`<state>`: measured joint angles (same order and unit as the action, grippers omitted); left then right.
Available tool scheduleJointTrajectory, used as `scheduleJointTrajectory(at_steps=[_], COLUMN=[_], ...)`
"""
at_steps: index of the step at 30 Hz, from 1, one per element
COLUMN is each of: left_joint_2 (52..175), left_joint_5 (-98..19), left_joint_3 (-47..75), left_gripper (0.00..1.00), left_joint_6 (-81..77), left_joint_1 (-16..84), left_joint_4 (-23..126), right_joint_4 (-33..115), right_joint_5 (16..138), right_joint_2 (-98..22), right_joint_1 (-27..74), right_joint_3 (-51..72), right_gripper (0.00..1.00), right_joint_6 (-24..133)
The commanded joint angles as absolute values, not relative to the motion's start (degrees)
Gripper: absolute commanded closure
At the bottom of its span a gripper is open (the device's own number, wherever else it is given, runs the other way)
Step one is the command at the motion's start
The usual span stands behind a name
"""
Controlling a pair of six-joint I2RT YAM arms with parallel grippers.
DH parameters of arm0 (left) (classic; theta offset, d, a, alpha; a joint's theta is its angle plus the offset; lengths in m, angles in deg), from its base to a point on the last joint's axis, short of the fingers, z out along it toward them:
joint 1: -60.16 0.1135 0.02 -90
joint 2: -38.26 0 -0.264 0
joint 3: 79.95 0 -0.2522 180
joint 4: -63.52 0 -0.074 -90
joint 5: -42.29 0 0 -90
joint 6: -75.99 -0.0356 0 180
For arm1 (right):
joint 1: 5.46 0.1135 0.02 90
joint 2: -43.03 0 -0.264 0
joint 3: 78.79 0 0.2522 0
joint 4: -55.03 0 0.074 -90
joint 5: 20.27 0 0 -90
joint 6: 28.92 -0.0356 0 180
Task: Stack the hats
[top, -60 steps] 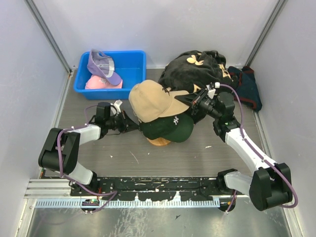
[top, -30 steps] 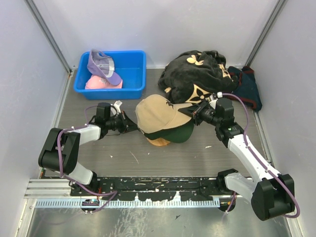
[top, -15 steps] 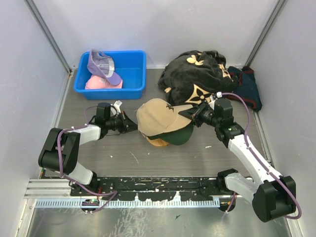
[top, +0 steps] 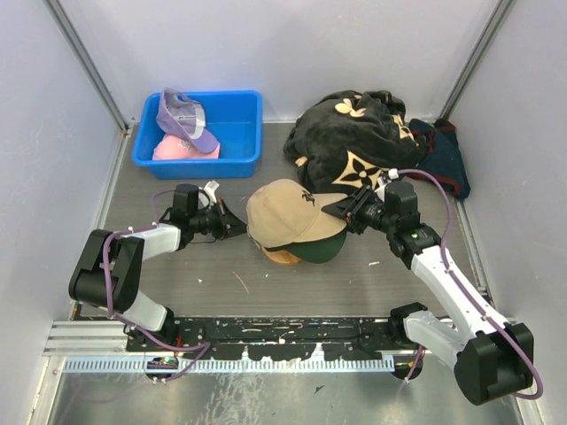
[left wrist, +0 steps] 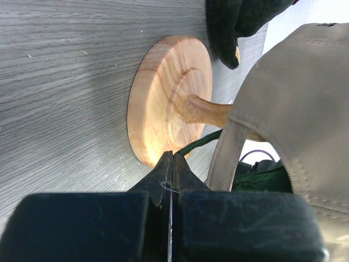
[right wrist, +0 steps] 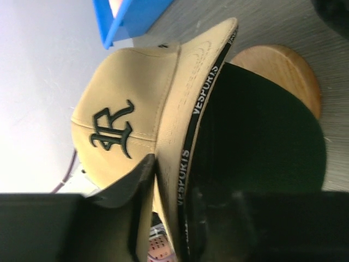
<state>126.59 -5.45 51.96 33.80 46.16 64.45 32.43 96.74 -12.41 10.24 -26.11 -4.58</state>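
Observation:
A tan hat (top: 285, 212) sits on top of a dark green hat (top: 323, 248), both on the wooden stand (top: 282, 255). My right gripper (top: 345, 212) is at the tan hat's brim. In the right wrist view the brim (right wrist: 174, 109) runs between the two fingers of that gripper (right wrist: 174, 174), which lie against it; the green hat (right wrist: 256, 142) is just beneath. My left gripper (top: 237, 226) is shut on the green hat's back strap, holding it. A purple hat (top: 182, 115) and a pink hat (top: 173, 149) lie in the blue bin (top: 195, 166).
A large black cloth with tan flower marks (top: 350, 133) is heaped behind the stand, and a dark blue garment (top: 443, 155) lies at the back right. Grey walls close in both sides and the back.
My right gripper has lowered the tan hat down and toward the front until it rests over the green hat on the stand. The left arm has stayed still.

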Motion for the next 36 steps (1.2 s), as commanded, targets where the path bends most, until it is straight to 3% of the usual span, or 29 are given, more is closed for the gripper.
scheduleJointTrajectory(at_steps=[1,7,22,24,27,28,30,36], left_joint_2=[126.8,126.7,126.9,126.9,127.0,127.1,127.2,126.9], left_joint_5=[-6.5,-6.4,-6.0,-6.0,-6.0,-6.0,-6.0,-6.3], left_joint_3=[53.8,53.9,54.0,54.0,54.0,54.0,53.9,54.0], left_gripper=[1.0,1.0,1.0,1.0,1.0,1.0,1.0,1.0], left_joint_6=[33.0,33.0,32.5,32.3,32.2,32.1,32.2,32.6], left_joint_1=[46.2,46.1,46.1,46.1,46.1,46.1,46.0,45.9], left_joint_4=[64.6,64.3,63.7,63.5,63.4,63.4,63.5,63.5], right_joint_4=[25.6,23.1,14.8,13.5,12.7,12.7,12.7,12.8], right_joint_5=[96.5,96.8,95.9,95.7,95.6,95.6,95.7,96.6], right_joint_2=[-12.0,-10.2,-3.7,-2.9,-1.7,-1.5,-1.1,0.2], right_joint_1=[11.0,11.0,11.0,10.9,10.9,10.9,10.9,10.9], right_joint_3=[-26.7,-26.3,-25.8,-25.8,-26.5,-26.7,-27.2,-28.8], right_gripper=[0.64,0.55,0.53,0.59,0.87,0.93,0.99,1.0], right_joint_6=[-0.5,0.2,1.7,2.0,2.0,1.9,1.5,-0.5])
